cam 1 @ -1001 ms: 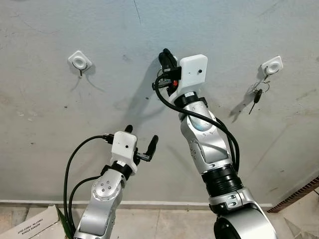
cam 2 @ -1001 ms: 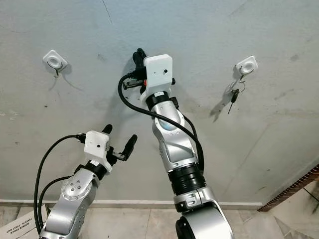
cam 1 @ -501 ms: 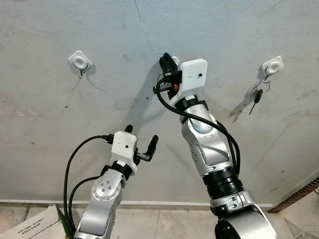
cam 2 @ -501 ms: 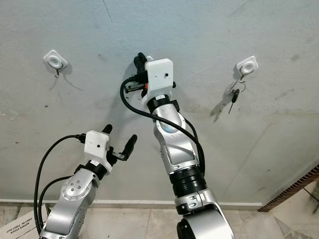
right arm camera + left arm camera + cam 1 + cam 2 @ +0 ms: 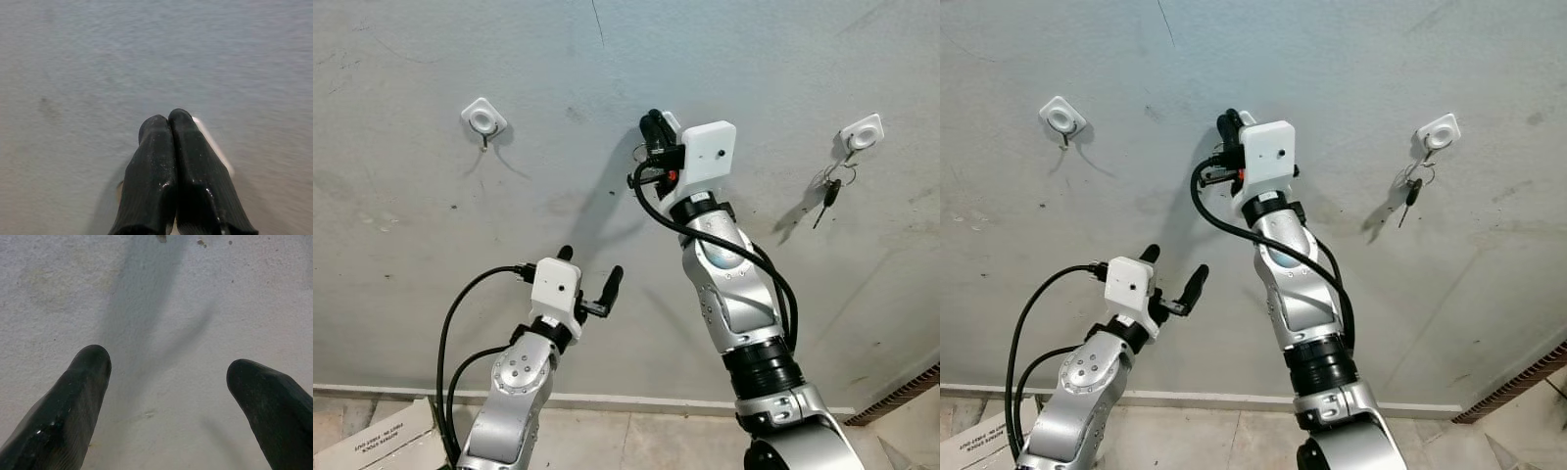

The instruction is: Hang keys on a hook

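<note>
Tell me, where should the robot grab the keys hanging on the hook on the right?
Probably by the dark key head, low on the bunch. The keys dangle freely from the right hook against the wall, with the ring looped above, so fingers would best come straight at the wall and pinch from both sides, then lift upward to clear the hook.

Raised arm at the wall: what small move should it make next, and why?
Probably ease the right gripper slightly down over the white hook plate before opening: its fingers are shut right against that plate. They hold keys. The left gripper is open, lower down.
</note>
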`<state>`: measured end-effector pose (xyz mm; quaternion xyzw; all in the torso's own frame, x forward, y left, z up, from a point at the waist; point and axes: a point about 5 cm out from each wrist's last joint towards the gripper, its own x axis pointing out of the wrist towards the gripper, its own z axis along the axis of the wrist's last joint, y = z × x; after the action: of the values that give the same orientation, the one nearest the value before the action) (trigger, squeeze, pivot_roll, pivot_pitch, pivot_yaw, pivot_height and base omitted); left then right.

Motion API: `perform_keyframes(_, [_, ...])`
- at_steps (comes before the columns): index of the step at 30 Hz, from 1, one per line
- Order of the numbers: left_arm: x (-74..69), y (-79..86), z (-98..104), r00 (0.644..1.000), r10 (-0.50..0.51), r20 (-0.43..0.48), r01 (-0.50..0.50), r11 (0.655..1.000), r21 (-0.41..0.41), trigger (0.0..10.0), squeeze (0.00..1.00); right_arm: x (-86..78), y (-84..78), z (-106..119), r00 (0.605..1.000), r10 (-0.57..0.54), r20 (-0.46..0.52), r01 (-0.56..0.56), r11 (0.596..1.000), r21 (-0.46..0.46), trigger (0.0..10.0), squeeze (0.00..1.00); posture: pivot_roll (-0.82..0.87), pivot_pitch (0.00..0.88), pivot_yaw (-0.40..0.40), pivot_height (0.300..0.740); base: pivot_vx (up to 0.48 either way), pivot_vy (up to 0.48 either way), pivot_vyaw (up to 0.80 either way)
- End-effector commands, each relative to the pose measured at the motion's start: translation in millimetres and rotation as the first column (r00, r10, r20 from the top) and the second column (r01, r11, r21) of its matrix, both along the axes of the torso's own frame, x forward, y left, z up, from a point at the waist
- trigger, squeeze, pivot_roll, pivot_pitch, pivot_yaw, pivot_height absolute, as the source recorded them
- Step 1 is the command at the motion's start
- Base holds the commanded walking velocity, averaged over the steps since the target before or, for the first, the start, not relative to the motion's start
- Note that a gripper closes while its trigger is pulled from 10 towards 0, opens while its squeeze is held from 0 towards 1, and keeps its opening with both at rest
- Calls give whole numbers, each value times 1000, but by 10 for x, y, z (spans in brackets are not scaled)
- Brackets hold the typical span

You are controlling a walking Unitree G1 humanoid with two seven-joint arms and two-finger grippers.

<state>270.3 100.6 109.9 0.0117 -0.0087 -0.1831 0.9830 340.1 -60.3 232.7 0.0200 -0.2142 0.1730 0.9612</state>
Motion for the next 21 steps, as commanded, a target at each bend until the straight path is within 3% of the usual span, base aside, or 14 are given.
perform_keyframes(1, [18, 2, 8, 1000, -1, -1, 1, 1000, 7, 10000, 0, 22, -105, -128, 997, -40, -70, 40, 999, -2, 10000, 0, 103, 0, -12, 740, 0, 0, 0])
perform_keyframes(12, [33, -2, 13, 1000, -7, 2, 7, 1000, 9, 10000, 0, -61, -195, -221, 993, -43, -106, 41, 999, -22, 10000, 0, 94, 0, -5, 740, 0, 0, 0])
perform_keyframes(21, [47, 8, 16, 1000, -7, 2, 7, 1000, 14, 10000, 0, -114, -141, -316, 989, -3, -147, -2, 999, -36, 10000, 0, 94, 0, -1, 740, 0, 0, 0])
